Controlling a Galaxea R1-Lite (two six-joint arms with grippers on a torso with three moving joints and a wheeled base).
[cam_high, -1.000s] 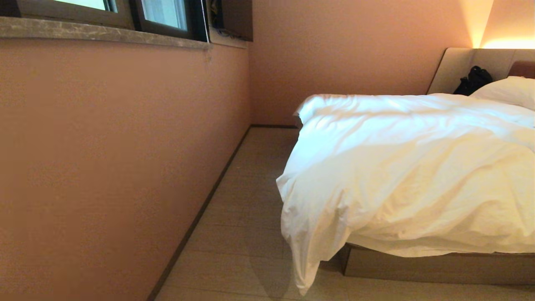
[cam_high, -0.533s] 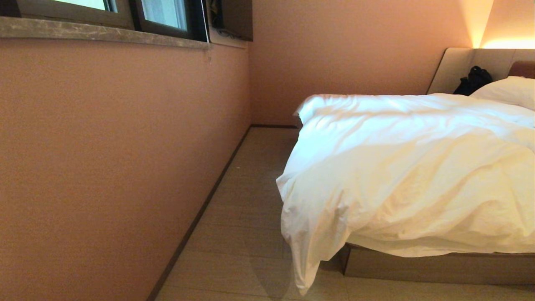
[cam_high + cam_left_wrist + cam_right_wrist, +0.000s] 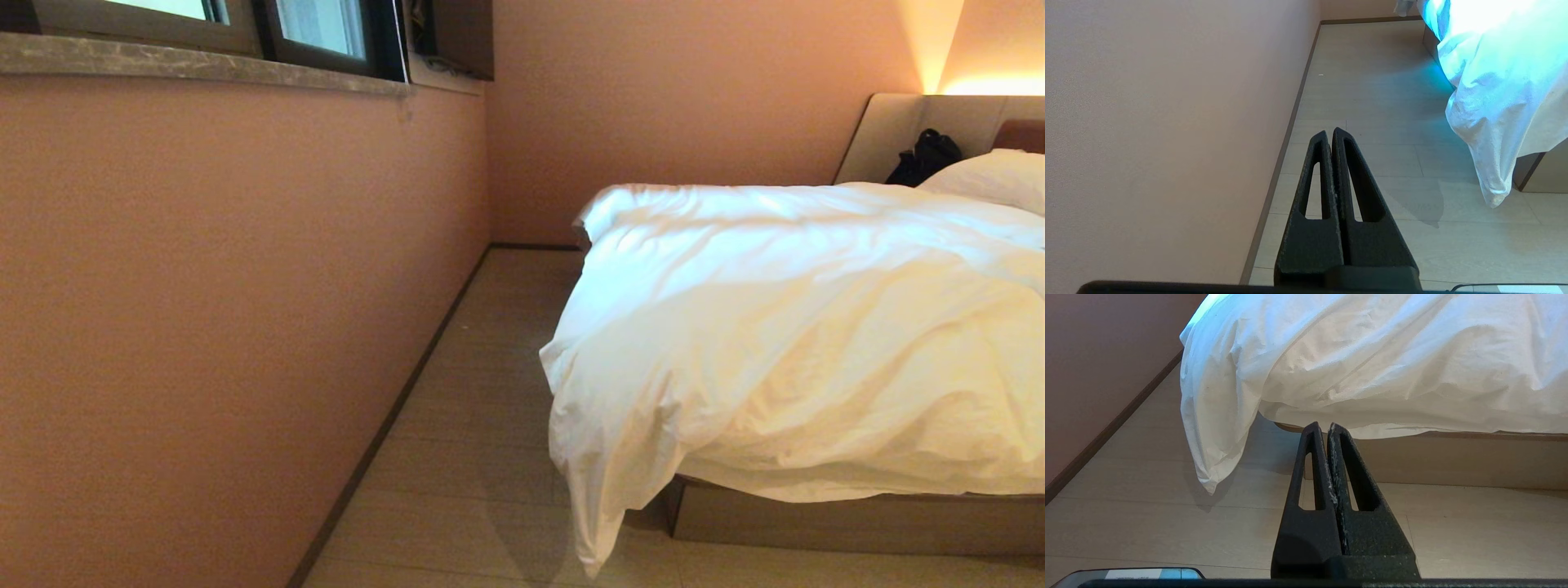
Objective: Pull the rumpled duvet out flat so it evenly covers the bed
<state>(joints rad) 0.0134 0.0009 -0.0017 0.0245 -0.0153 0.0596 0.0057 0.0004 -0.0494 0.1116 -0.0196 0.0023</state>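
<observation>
While both hands are closed on nothing, the duvet (image 3: 784,343) lies heaped on the bed (image 3: 816,523) at the frame's right, its corner drooping floorward nearer the right hand (image 3: 1322,426) than the left hand (image 3: 1329,132).

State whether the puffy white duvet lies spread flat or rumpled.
Rumpled. The puffy white duvet is bunched in deep folds, and one corner droops off the tan wooden bed base toward the floor.
</observation>
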